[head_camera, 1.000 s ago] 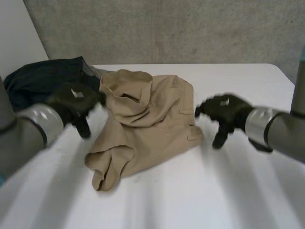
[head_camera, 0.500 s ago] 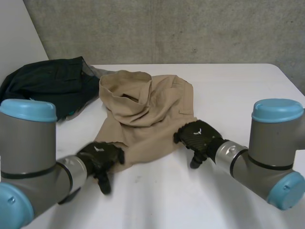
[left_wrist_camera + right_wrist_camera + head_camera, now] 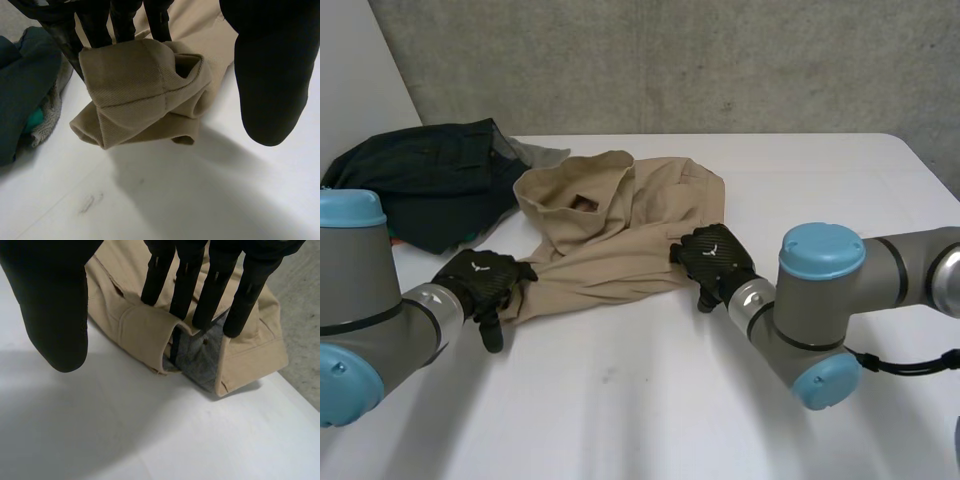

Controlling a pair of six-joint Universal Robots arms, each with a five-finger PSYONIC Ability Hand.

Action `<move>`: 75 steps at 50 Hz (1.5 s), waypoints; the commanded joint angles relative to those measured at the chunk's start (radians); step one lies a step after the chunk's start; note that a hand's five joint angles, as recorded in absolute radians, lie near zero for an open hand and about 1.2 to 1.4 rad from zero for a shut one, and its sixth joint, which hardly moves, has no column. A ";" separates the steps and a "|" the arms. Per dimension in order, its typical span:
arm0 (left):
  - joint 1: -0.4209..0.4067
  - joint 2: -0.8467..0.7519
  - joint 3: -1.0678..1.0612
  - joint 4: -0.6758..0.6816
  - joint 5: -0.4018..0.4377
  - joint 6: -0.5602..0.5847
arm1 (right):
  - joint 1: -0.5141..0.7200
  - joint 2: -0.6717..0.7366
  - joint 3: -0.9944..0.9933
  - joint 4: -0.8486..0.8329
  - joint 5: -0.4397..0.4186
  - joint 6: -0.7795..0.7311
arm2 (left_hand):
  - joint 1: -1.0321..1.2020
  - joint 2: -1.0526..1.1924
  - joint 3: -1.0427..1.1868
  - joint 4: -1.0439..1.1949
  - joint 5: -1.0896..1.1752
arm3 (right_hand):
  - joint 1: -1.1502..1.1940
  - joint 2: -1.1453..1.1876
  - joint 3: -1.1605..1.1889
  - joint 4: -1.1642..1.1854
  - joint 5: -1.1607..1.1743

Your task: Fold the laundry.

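**Operator:** Where do the hands stand?

**Inspector:** Your right robot hand is released. Its fingers run straight and press on the waistband edge of the crumpled tan twill garment, where the band is turned back on a grey lining. Its thumb hangs clear over the white desk. Your left robot hand is at the opposite end, on a bunched leg hem. Cloth covers the contact there, so I cannot tell whether it grasps or merely rests.

**Operator:** And the step?

**Inspector:** In my judgement, spreading, not folding. The tan twill garment lies mid-desk between your two hands. It is drawn out along its near edge but heaped and creased at the far side. No fold is made. A heap of dark garments sits at the far left corner, near the tan one, untouched.

**Operator:** What next?

**Inspector:** You need the piece flat first. Confirm the left hold, draw both ends apart, and smooth the heaped part. Keep the left pull away from the dark heap, lest you drag it along. Then fold.
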 commanded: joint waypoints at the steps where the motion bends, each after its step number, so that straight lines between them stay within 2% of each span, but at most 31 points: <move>1: 0.022 0.029 -0.012 0.004 0.034 -0.015 | 0.033 0.034 -0.040 -0.058 0.045 0.023 | 0.091 0.061 0.043 0.065 0.071 | 0.262 0.234 0.240 0.246 0.240; 6: 0.056 0.088 -0.021 -0.001 0.054 -0.052 | 0.041 0.077 -0.085 -0.092 0.087 0.017 | 0.091 0.061 0.043 0.065 0.071 | 0.364 0.336 0.342 0.348 0.343; 9: 0.083 0.120 -0.024 -0.005 0.065 -0.083 | 0.038 0.085 -0.104 -0.090 0.113 0.020 | 0.085 0.055 0.037 0.059 0.065 | 0.754 0.726 0.732 0.738 0.732; 10: 0.091 0.126 -0.026 -0.007 0.068 -0.091 | 0.038 0.084 -0.105 -0.088 0.114 0.020 | 0.079 0.049 0.031 0.053 0.060 | 0.802 0.774 0.780 0.786 0.781; 18: 0.149 0.135 -0.029 -0.008 0.091 -0.120 | 0.027 -0.002 -0.075 -0.035 0.104 0.022 | 0.020 -0.010 -0.028 -0.006 0.001 | 0.802 0.774 0.780 0.787 0.781; 29: 0.100 0.036 -0.006 0.025 0.088 -0.078 | -0.005 -0.113 -0.018 0.096 0.027 0.048 | 0.085 0.055 0.037 0.059 0.065 | 0.802 0.774 0.780 0.787 0.781; 32: 0.094 0.011 0.008 0.054 0.056 -0.049 | -0.017 -0.126 -0.017 0.117 0.029 0.049 | 0.495 0.465 0.447 0.469 0.475 | 0.802 0.774 0.780 0.787 0.781; 33: 0.096 0.010 0.013 0.061 0.040 -0.037 | -0.023 -0.134 -0.015 0.138 0.029 0.048 | 0.798 0.768 0.750 0.772 0.779 | 0.802 0.774 0.780 0.787 0.781; 34: 0.096 0.011 0.017 0.064 0.037 -0.035 | -0.026 -0.137 -0.015 0.152 0.030 0.046 | 0.996 0.966 0.948 0.970 0.976 | 0.802 0.774 0.780 0.787 0.781; 36: 0.093 0.017 0.025 0.058 0.032 -0.031 | -0.031 -0.148 -0.015 0.186 0.029 0.042 | 1.086 1.056 1.038 1.060 1.066 | 0.802 0.774 0.780 0.787 0.781; 40: 0.077 0.103 0.034 -0.016 0.058 -0.035 | -0.051 -0.214 -0.024 0.273 0.027 0.034 | 1.086 1.056 1.038 1.060 1.066 | 0.802 0.774 0.780 0.787 0.781; 43: 0.054 0.239 0.063 -0.123 0.114 -0.051 | -0.086 -0.320 -0.047 0.323 0.016 0.031 | 1.086 1.056 1.038 1.060 1.066 | 0.802 0.774 0.780 0.787 0.781; 48: 0.036 0.484 0.206 -0.269 0.166 -0.152 | -0.146 -0.510 -0.153 0.387 -0.007 0.042 | 1.086 1.056 1.038 1.060 1.066 | 0.802 0.774 0.780 0.787 0.781; 53: 0.037 0.605 0.368 -0.283 0.166 -0.268 | -0.194 -0.587 -0.289 0.473 -0.037 0.080 | 1.086 1.056 1.038 1.060 1.066 | 0.802 0.774 0.780 0.787 0.781; 59: 0.030 0.517 0.510 -0.303 0.180 -0.327 | -0.211 -0.553 -0.405 0.554 -0.067 0.132 | 1.086 1.056 1.038 1.060 1.066 | 0.802 0.774 0.780 0.787 0.781; 67: -0.003 0.222 0.668 -0.306 0.146 -0.319 | -0.220 -0.438 -0.440 0.545 -0.054 0.172 | 1.086 1.056 1.038 1.060 1.066 | 0.802 0.774 0.780 0.787 0.781; 71: -0.007 0.056 0.790 -0.268 0.117 -0.308 | -0.217 -0.346 -0.478 0.481 -0.022 0.186 | 1.086 1.056 1.038 1.060 1.066 | 0.802 0.774 0.780 0.787 0.781; 75: -0.013 -0.069 0.986 -0.187 0.100 -0.308 | -0.194 -0.262 -0.546 0.288 0.008 0.223 | 1.086 1.056 1.038 1.060 1.066 | 0.802 0.774 0.780 0.787 0.781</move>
